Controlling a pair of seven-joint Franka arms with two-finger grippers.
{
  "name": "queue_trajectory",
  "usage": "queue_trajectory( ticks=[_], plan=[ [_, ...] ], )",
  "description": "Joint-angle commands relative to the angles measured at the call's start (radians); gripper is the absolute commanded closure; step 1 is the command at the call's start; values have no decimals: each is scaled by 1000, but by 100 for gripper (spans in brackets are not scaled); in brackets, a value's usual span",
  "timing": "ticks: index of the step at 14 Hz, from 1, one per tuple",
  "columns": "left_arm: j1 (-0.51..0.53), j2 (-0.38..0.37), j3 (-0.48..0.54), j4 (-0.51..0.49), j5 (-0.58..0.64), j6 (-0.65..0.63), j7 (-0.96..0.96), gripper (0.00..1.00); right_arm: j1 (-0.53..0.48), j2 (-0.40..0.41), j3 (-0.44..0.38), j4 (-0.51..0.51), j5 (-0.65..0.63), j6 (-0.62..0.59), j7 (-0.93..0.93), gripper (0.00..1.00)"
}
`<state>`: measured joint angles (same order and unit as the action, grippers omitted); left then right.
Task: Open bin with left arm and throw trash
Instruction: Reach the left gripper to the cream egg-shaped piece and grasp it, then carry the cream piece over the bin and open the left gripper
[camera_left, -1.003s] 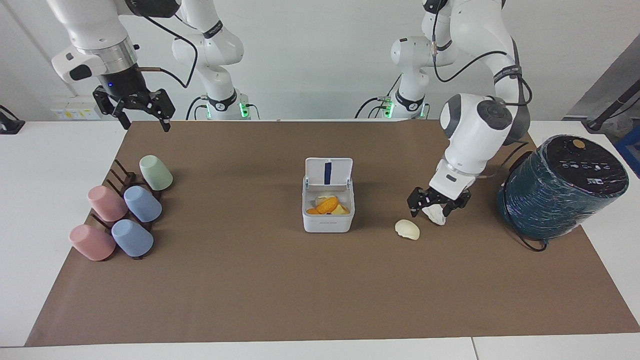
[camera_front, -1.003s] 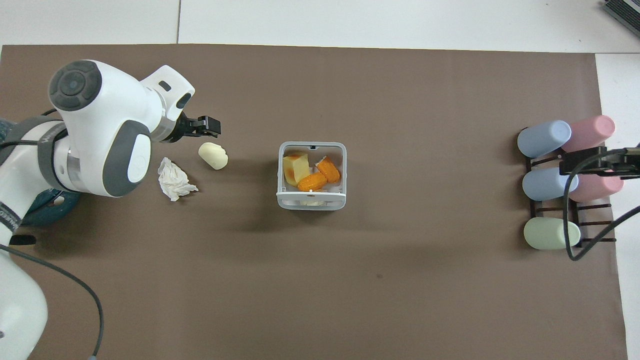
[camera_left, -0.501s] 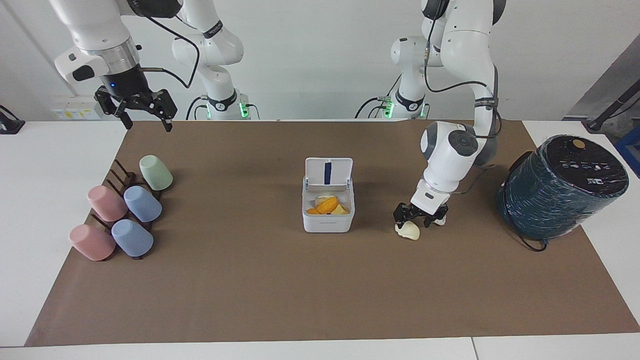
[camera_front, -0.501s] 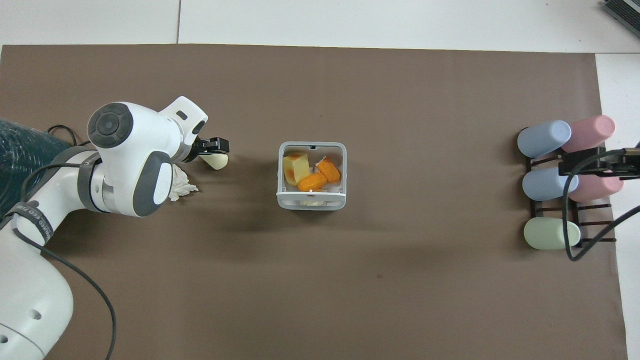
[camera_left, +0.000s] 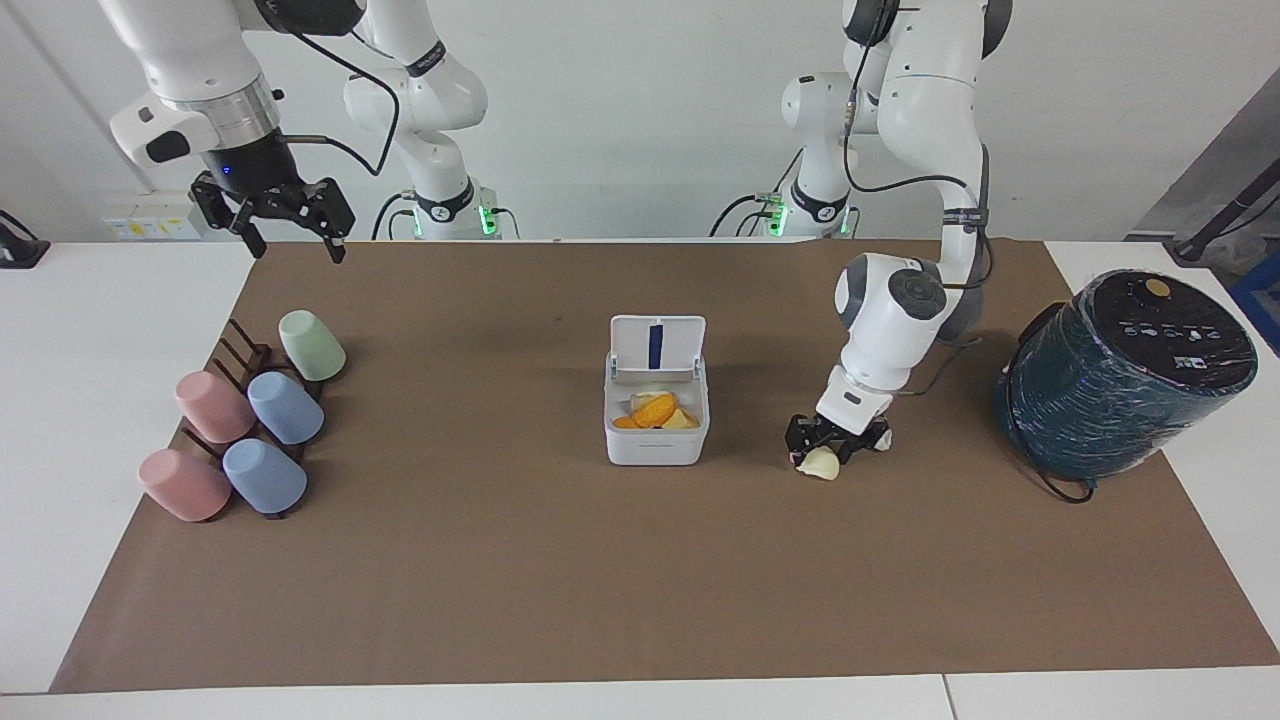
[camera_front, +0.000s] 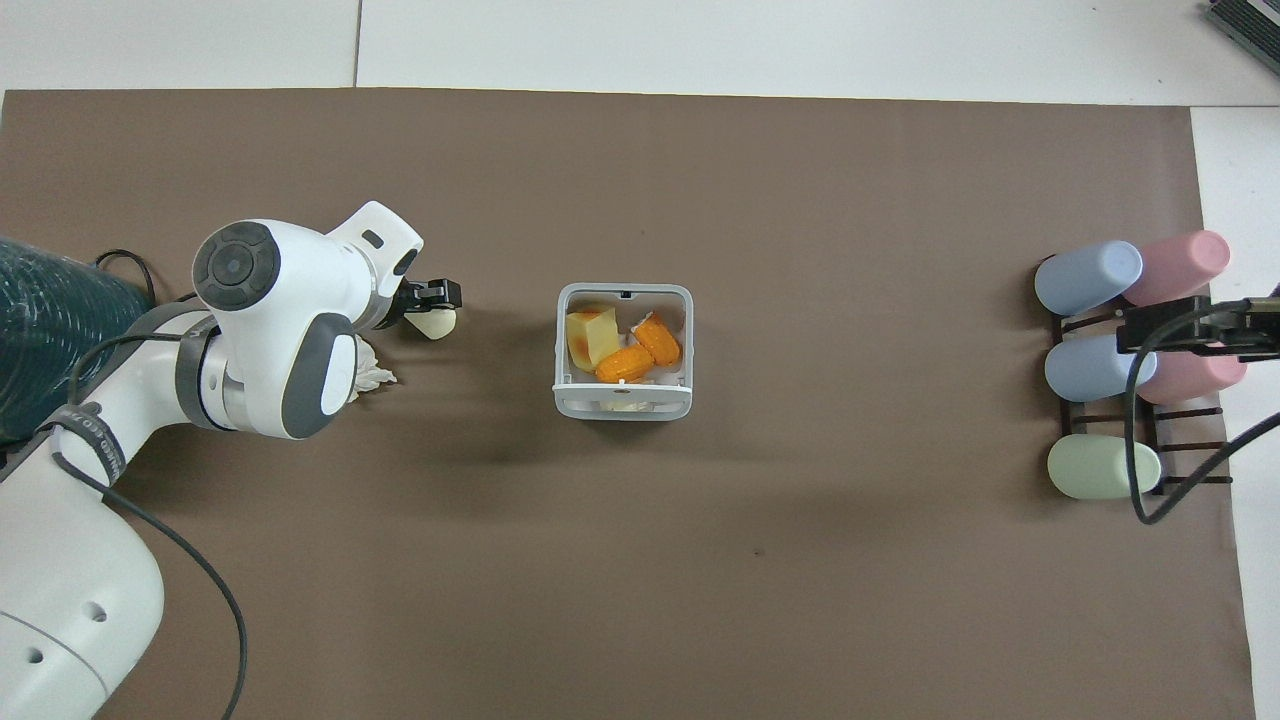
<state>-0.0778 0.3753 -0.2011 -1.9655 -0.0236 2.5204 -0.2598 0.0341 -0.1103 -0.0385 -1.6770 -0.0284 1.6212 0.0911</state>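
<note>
The bin (camera_left: 656, 420) stands mid-mat, lid (camera_left: 657, 346) raised on the edge nearer the robots, peels inside. The left gripper (camera_left: 826, 447) is down on the cream peel (camera_left: 820, 463), fingers straddling it; whether it grips, I cannot tell. The overhead view shows the tissue (camera_front: 372, 372) under the wrist. The right gripper (camera_left: 290, 228) waits open above the cup rack.

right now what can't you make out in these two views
- Crumpled tissue: overhead view, mostly under the left arm's wrist; facing view, only a sliver past the left gripper.
- Grip on the cream peel: the fingers straddle it, but firm contact is too small to tell in either view.
- Bin bottom: scraps pile over it.
- Right gripper: overhead view, only its tip shows at the edge, over the cup rack.
</note>
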Motion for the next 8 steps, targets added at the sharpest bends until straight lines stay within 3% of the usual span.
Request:
queue_trajectory(
  ticks=[1, 6, 8],
  plan=[
    [-16, -4, 12, -26, 14, 38, -21, 44, -2, -23, 3, -9, -2, -11, 12, 0],
    [-16, -4, 14, 0, 13, 0, -49, 100, 1, -32, 2, -9, -2, -11, 13, 0],
    [-17, -3, 15, 60, 13, -92, -52, 100, -2, -35, 2, -9, -2, -11, 13, 0]
  ],
)
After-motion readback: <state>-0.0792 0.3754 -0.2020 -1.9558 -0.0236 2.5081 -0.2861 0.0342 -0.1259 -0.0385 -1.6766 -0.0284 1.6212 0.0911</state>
